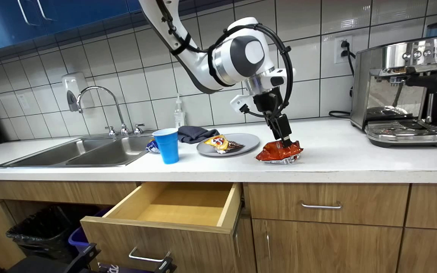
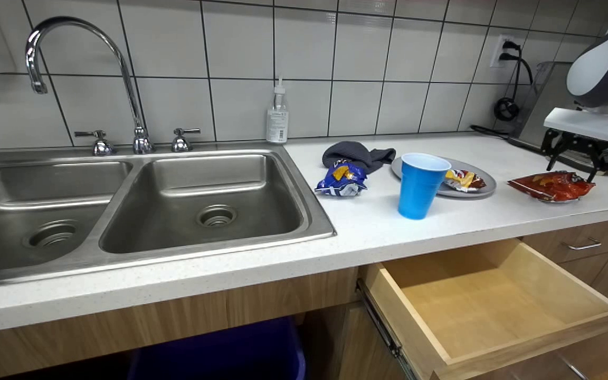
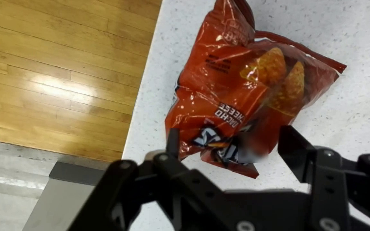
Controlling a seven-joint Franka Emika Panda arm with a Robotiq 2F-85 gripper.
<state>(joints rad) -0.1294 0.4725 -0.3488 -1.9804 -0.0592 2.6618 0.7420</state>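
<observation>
Fingers (image 3: 295, 154) spread wide, I hung low over a red chip bag (image 3: 223, 83) that lay on the counter (image 1: 340, 159), and I had nothing in my grip. One finger stood toward the near side of the bag's right end and one toward the far side, so the gap ran near to far while the bag's long axis ran roughly left to right under it. Most of the bag lay to my left; only its right end sat between the tips. Whether either tip touched it I could not tell.

The wrist view gave me the word "nacho" on the bag and the counter's near edge close by, with wooden floor (image 3: 63, 73) beyond; I could read that word in neither exterior view. Both exterior views showed what the wrist view left out: a grey plate (image 1: 250, 141) with a yellow snack bag (image 1: 220, 143) on it, to the red bag's left, and the pulled-out drawer (image 1: 188, 242) below. In an exterior view I saw a blue snack bag (image 2: 342, 179) plainly, left of a blue cup (image 2: 423, 184); in an exterior view a coffee machine (image 1: 396, 57) showed its whole front, to the right.
</observation>
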